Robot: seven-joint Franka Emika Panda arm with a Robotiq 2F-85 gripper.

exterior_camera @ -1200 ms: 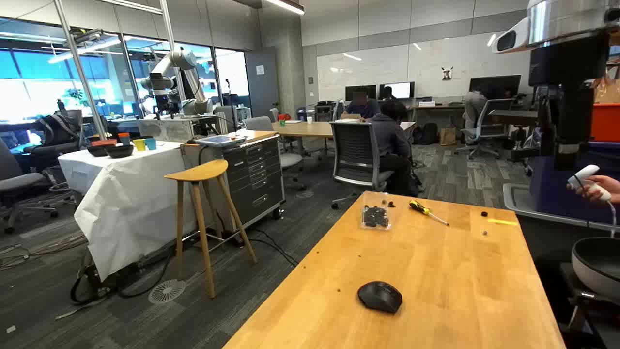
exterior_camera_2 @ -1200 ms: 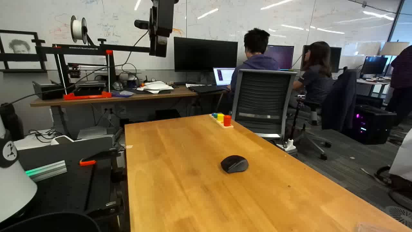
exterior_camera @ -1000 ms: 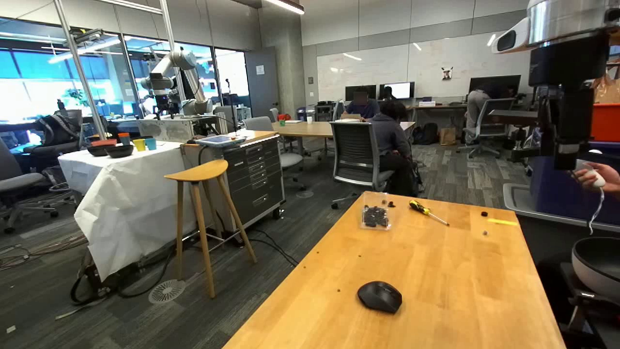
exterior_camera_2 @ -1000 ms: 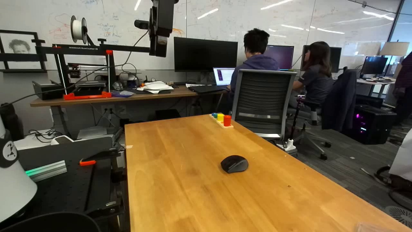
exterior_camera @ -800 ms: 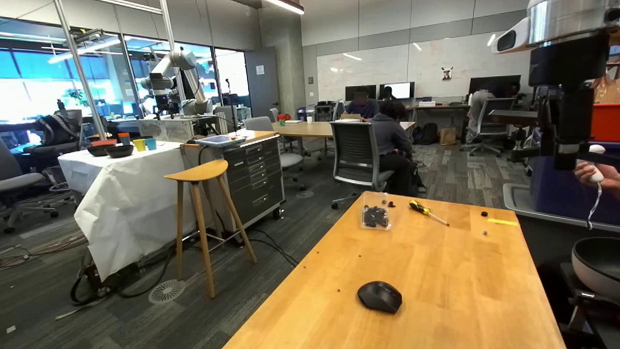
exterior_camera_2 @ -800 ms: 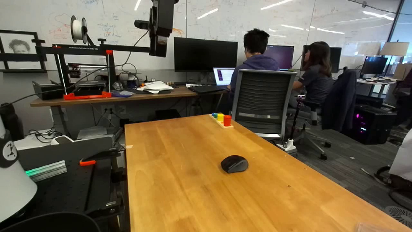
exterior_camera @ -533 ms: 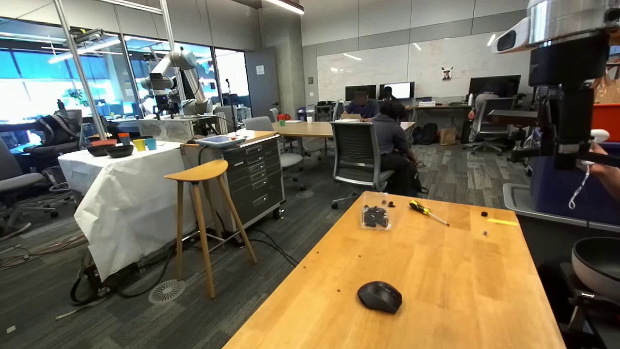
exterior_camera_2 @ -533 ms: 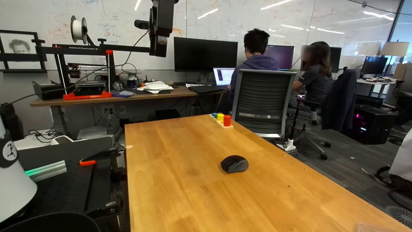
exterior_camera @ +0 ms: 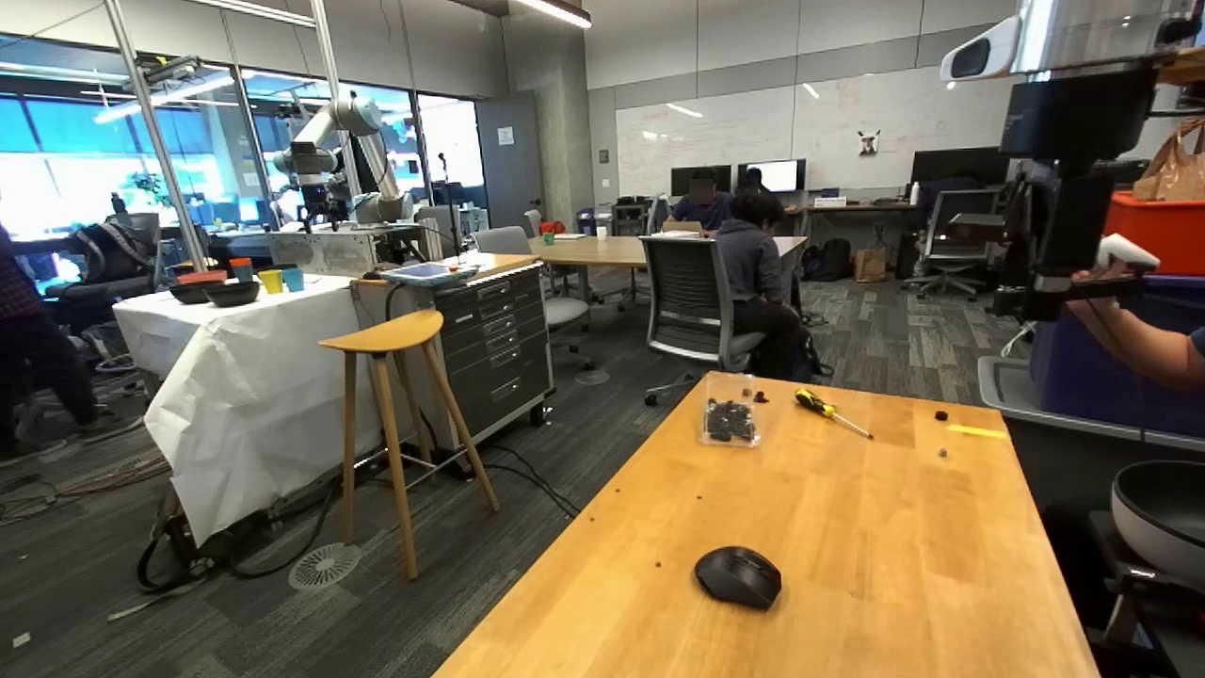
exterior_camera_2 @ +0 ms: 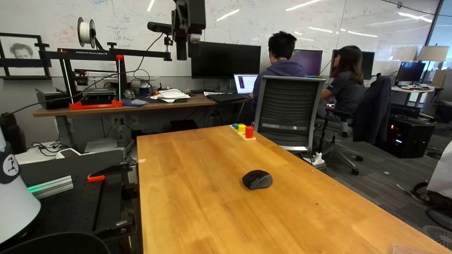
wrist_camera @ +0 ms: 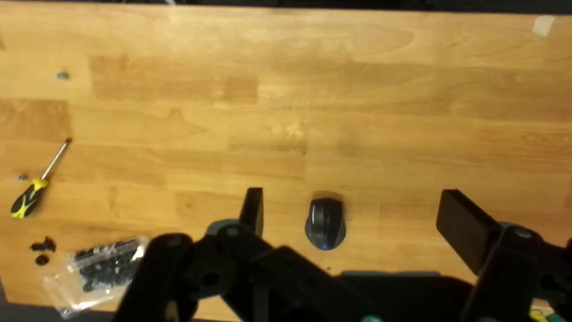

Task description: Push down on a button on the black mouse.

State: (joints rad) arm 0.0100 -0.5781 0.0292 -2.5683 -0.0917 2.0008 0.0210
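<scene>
The black mouse [exterior_camera: 739, 576] lies on the wooden table [exterior_camera: 875, 546] in both exterior views [exterior_camera_2: 257, 179]. In the wrist view the mouse [wrist_camera: 325, 222] lies below and between the two spread fingers, left of the middle of the gap. My gripper [wrist_camera: 352, 193] is open with nothing between its fingers. In an exterior view the gripper [exterior_camera: 1040, 299] hangs high at the right, well above the table. It also hangs high at the top in an exterior view [exterior_camera_2: 189, 53]. It does not touch the mouse.
A yellow-black screwdriver [exterior_camera: 828, 411] and a clear box of small black parts [exterior_camera: 730, 422] lie at one table end. A coloured block toy [exterior_camera_2: 249, 132] stands at the opposite end. A person's hand with a white controller [exterior_camera: 1125, 252] shows behind the gripper. A bowl [exterior_camera: 1163, 513] stands beside the table.
My gripper has shifted a little left in an exterior view and a little right in an exterior view, and has turned somewhat. The hand with the white controller has moved. The mouse has not moved.
</scene>
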